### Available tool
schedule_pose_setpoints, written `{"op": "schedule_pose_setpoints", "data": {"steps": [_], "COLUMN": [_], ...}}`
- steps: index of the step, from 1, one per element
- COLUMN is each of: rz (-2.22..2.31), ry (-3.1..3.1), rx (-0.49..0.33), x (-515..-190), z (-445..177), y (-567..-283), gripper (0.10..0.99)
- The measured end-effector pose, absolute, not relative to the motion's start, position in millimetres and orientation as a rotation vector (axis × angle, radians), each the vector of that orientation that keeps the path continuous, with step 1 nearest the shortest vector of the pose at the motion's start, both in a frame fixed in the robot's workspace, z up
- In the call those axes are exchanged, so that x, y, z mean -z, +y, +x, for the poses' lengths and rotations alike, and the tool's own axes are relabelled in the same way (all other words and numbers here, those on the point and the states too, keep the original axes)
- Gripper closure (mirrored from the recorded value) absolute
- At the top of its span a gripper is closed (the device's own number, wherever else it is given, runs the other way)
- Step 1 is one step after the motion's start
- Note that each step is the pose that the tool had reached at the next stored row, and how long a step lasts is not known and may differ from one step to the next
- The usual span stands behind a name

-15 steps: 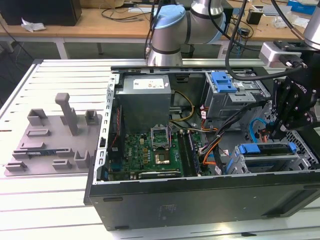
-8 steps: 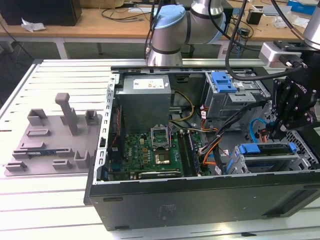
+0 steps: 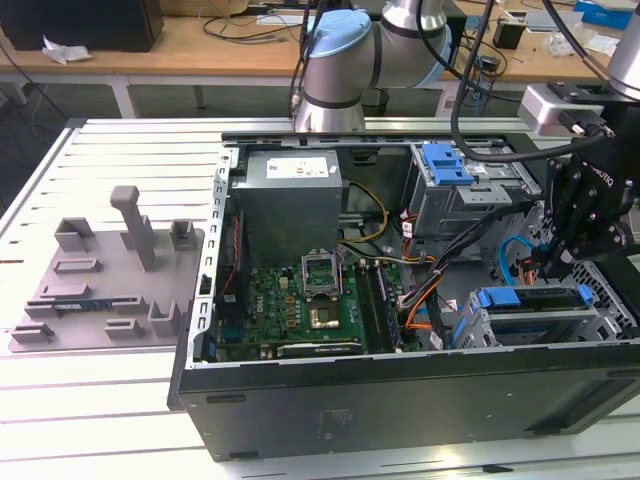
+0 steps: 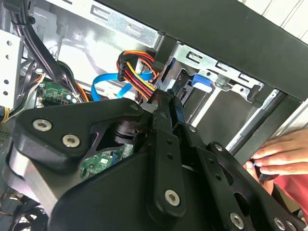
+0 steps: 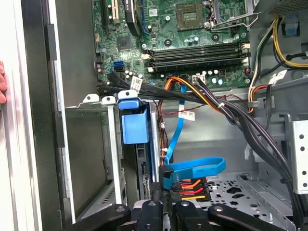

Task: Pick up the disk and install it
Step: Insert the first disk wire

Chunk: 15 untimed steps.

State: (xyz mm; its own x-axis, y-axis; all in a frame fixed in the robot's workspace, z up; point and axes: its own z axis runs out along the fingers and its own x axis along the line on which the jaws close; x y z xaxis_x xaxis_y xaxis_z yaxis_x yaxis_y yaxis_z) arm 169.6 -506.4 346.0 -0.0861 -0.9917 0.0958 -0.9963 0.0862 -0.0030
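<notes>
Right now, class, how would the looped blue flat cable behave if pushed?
Probably floppy: the blue flat cable bends in a loop. Likely light, being thin. It may spring back, since one end looks plugged in.

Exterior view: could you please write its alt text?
The robot's black gripper hangs inside an open computer case, near the blue-framed disk in a grey drive cage. A grey fixture lies at the exterior view's left.

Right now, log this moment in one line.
gripper: at flat disk in blue plastic carrier | disk: in grey metal cage | person's hand: beside black case
</notes>
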Motion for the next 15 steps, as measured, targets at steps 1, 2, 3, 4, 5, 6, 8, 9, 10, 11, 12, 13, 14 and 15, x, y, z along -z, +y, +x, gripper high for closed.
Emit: {"op": "schedule_pose_setpoints", "data": {"steps": [1,2,3,4,5,6,8,9,10,11,12,13,14,15], "rz": [2.076,2.077,2.077,2.079,2.082,2.087,2.095,2.098,2.101,2.102,2.102,2.102,2.102,2.102], "ry": [-2.264,-2.264,-2.265,-2.267,-2.271,-2.276,-2.286,-2.290,-2.293,-2.293,-2.294,-2.294,-2.294,-2.294], "rx": [-0.102,-0.102,-0.101,-0.099,-0.097,-0.093,-0.086,-0.082,-0.078,-0.076,-0.076,-0.076,-0.076,-0.075], "x": [-346.1,-346.1,-346.1,-346.1,-346.1,-346.1,-346.1,-346.1,-346.1,-346.1,-346.1,-346.1,-346.1,-346.1], "z": [169.5,169.5,169.5,169.3,169.2,169.0,168.5,168.2,167.9,167.7,167.6,167.6,167.5,167.5], "y": [-508.0,-509.1,-510.4,-511.6,-512.7,-514.2,-516.8,-518.0,-519.1,-519.6,-519.6,-519.6,-519.7,-519.8], "gripper": [0.918,0.918,0.918,0.918,0.918,0.918,0.918,0.918,0.918,0.918,0.918,0.918,0.918,0.918]}}
